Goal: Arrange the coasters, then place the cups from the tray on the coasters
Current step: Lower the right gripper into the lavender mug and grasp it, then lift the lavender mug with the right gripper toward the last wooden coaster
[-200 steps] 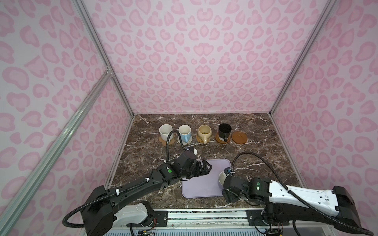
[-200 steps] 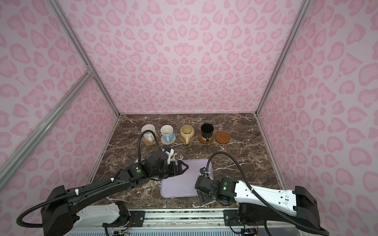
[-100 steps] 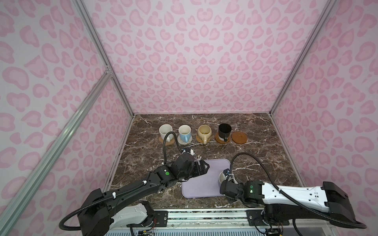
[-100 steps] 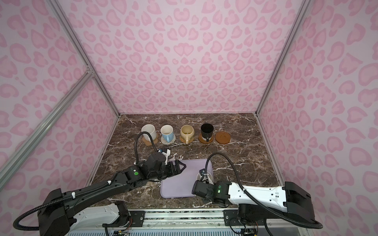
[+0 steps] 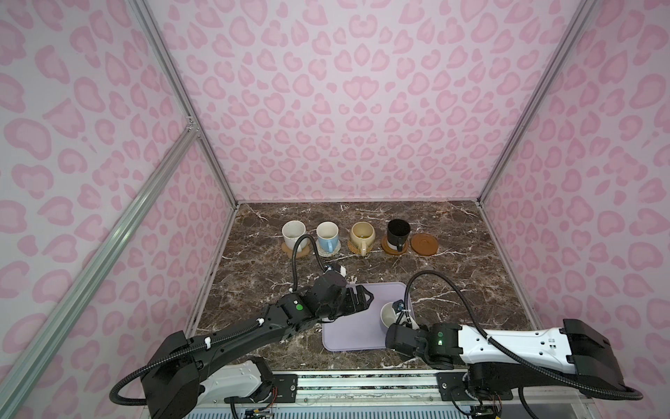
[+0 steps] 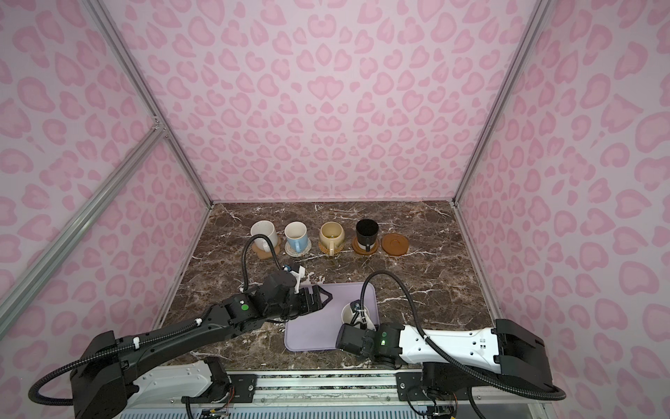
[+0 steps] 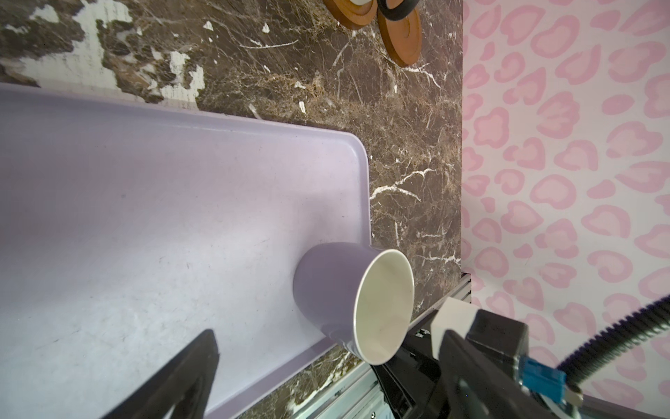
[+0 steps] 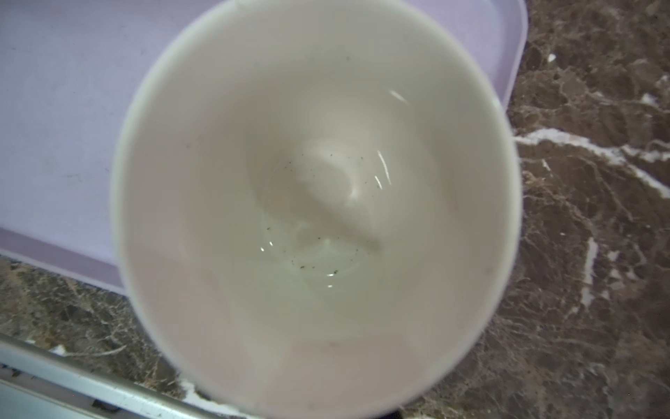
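**Right end effector closes on the last cup on the tray**

In both top views we see a dark marble tabletop (image 5: 471, 275) inside a pink-patterned enclosure. Along the far side stands a row of four cups, each on one of the coasters (image 5: 295, 251). From left to right they are the white mug (image 5: 293, 232), the light blue mug (image 5: 327, 233), the cream-yellow mug (image 5: 362, 234) and the black mug (image 5: 398, 230). Just right of the black one lies the empty brown coaster (image 5: 423, 243).

The lavender mug (image 5: 388, 315) is the only cup left on the tray (image 5: 348, 335). It stands near the tray's right edge, on the near side of the tabletop.

Over the past second the right end effector (image 6: 357, 321) has moved in against the mug's near side and drawn its jaws from wide to narrow. It now seems to grip the mug. The contact itself is hidden, and the right wrist view shows only the mug's white inside (image 8: 319, 203). The mug has not left the tray.

The left end effector (image 5: 364, 299) hovers wide open over the tray's far left part, holding nothing.

We judge the last pickup as just secured. What remains is lifting this mug and carrying it far and right to the empty coaster.
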`<state>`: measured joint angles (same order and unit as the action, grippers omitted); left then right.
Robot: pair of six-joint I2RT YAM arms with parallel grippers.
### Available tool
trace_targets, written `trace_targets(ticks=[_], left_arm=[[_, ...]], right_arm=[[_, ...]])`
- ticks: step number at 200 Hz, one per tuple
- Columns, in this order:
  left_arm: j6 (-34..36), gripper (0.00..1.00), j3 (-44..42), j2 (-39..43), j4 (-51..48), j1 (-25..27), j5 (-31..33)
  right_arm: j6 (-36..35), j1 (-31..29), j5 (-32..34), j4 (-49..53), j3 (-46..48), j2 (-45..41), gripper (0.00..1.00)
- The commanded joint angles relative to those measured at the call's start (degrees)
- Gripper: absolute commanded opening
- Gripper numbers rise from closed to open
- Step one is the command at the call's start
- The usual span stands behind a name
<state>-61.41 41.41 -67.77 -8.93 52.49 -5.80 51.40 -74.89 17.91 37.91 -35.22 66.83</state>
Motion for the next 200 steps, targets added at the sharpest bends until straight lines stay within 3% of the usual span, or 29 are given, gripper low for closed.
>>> trace_targets(ticks=[1,30,90,200], left_arm=[[0.8,0.97,1.0,0.2,1.0,0.0,0.3],[0.8,0.97,0.5,0.7,0.8,-0.1,0.8],[1.0,0.97,0.5,1.7,0.0,-0.1,2.2],[2.3,0.97,3.3,0.8,0.4,-0.1,2.1]], right_arm=[[0.5,0.1,1.7,-0.8,0.2,-0.7,0.07],[0.6,0.1,2.3,-0.1,0.0,-1.5,0.00],[0.0,0.9,5.0,1.7,-1.8,-1.9,0.00],[-5.4,7.5,4.7,-1.6,-2.6,-4.9,0.00]])
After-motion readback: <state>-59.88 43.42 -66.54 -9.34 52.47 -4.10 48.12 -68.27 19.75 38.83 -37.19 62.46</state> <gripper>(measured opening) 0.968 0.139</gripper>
